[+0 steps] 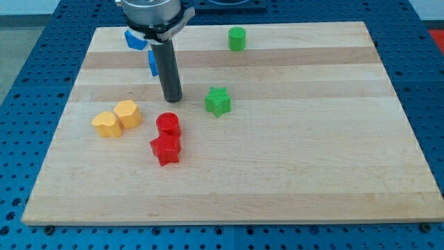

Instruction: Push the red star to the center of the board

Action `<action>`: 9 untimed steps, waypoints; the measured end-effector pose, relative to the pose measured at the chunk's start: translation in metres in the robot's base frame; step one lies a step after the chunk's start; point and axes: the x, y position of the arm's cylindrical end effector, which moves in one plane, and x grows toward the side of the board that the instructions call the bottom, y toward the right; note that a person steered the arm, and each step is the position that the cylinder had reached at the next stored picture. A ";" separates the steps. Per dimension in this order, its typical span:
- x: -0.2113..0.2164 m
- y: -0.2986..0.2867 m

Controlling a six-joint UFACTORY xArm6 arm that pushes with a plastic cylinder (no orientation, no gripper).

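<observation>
The red star (166,149) lies left of the board's middle, toward the view's bottom. A red cylinder (168,125) touches it from above. My tip (172,99) rests on the board just above the red cylinder, a short gap away, and to the left of the green star (218,101). The rod rises from the tip to the arm's head at the view's top.
Two yellow blocks (106,124) (127,114) sit side by side to the left of the red blocks. A green cylinder (237,39) stands near the top edge. Two blue blocks (134,39) (152,62) lie at top left, partly hidden by the rod. The wooden board (312,160) rests on a blue table.
</observation>
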 end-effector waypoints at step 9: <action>0.138 -0.045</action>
